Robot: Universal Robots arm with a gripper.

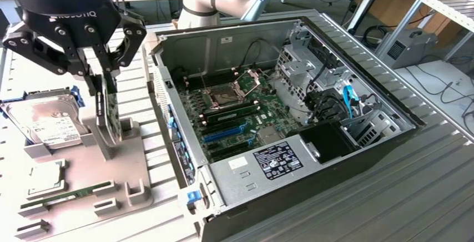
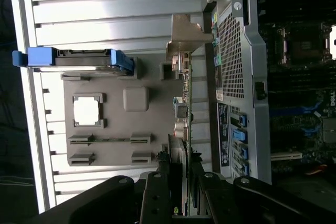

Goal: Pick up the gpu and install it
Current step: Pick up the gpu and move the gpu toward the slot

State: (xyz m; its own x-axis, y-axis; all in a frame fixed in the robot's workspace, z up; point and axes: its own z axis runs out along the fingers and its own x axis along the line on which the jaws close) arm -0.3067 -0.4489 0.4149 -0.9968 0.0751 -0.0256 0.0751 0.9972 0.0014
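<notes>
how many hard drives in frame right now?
1. A silver hard drive with a white label, in a blue caddy, sits on the grey fixture tray at the exterior view's left, beside the open computer case. The case's drive cage may hide others.

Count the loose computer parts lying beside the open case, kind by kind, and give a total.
Hard drive: 1
Graphics card: 0
Processor chip: 1
Memory stick: 1
Total: 3
</notes>
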